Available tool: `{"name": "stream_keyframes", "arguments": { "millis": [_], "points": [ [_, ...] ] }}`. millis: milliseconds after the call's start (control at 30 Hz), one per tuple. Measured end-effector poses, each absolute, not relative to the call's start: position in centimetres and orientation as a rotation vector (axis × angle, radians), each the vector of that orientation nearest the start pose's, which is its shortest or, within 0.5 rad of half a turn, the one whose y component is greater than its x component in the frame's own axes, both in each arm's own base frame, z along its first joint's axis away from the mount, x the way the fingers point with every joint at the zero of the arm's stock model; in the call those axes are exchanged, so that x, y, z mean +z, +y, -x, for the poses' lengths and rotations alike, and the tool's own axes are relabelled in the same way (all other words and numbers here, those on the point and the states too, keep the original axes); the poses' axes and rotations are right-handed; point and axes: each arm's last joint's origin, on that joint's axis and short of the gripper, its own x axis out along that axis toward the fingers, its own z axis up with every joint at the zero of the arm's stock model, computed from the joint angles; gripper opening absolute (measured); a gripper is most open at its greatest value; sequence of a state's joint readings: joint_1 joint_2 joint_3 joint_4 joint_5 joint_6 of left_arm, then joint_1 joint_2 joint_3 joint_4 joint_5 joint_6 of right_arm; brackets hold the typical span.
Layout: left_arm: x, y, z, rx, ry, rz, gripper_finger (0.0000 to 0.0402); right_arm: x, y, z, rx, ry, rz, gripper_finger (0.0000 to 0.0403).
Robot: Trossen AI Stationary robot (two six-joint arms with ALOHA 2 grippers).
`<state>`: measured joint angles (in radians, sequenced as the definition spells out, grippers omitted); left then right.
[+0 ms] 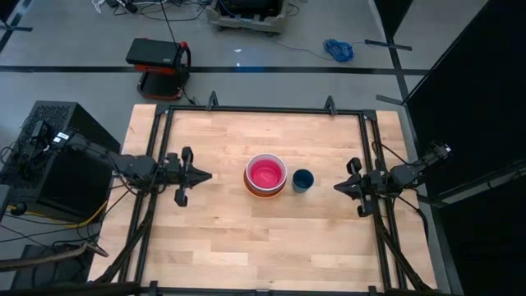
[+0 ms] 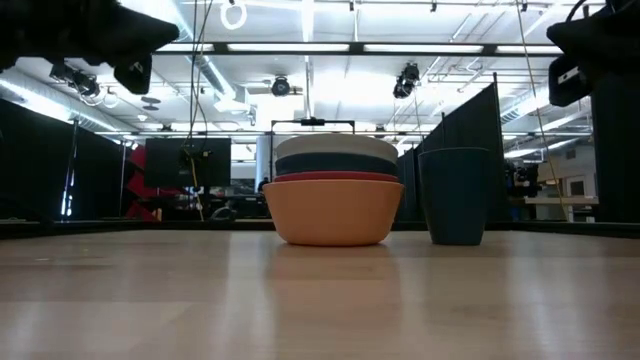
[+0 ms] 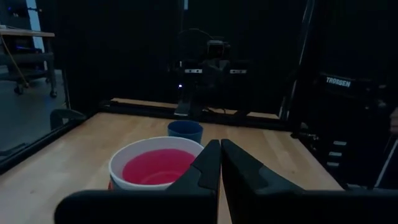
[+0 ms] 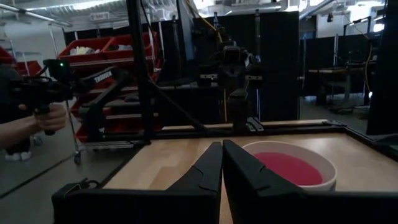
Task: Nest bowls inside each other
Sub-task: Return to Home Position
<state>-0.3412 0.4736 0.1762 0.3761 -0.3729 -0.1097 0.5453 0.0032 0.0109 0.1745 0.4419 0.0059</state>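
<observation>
A stack of nested bowls [image 1: 265,174] rests on its orange bottom bowl [image 2: 333,210] at the table's middle; above it show a red rim, a dark teal bowl, a white bowl [image 3: 155,168] and a magenta-pink one [image 4: 289,168] innermost. A small dark blue cup-like bowl [image 1: 302,180] stands upright on the table just right of the stack. My left gripper [image 1: 205,175] hovers shut at the table's left, pointing at the stack. My right gripper [image 1: 339,187] hovers shut at the right, pointing at the blue bowl. Both are empty.
A dark metal frame [image 1: 263,110] borders the wooden table [image 1: 263,247]. Bare wood lies in front of and behind the bowls. A person's hand [image 4: 43,118] holding a dark device shows beyond the table's front side.
</observation>
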Motion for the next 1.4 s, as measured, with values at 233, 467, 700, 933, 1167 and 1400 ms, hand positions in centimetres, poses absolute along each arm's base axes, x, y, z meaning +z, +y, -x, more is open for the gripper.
{"name": "stream_keyframes", "arguments": {
  "millis": [233,467,700,933,1167,1400],
  "points": [
    [20.2,-3.3,-12.5,0.023,-0.113,0.161,0.0000,18.1,3.8,-8.6,0.102,-0.141,-0.076,0.0000],
    [18.7,-3.2,-12.2,0.018,-0.149,0.184,0.0000,17.9,3.8,-8.7,0.100,-0.121,-0.059,0.0000],
    [17.6,-3.2,-12.2,0.038,-0.088,0.167,0.0000,17.3,3.6,-8.8,0.071,-0.064,-0.026,0.0000],
    [16.5,-2.3,-12.4,0.129,0.017,0.169,0.0000,17.2,2.9,-9.1,-0.001,-0.059,-0.014,0.0000],
    [15.9,-0.5,-12.7,0.173,0.077,0.181,0.0000,16.7,2.3,-9.8,-0.052,0.007,-0.004,0.0000],
    [15.7,1.3,-12.7,0.176,0.098,0.193,0.0000,15.7,1.4,-10.6,-0.110,0.108,-0.017,0.0000]
  ]
}}
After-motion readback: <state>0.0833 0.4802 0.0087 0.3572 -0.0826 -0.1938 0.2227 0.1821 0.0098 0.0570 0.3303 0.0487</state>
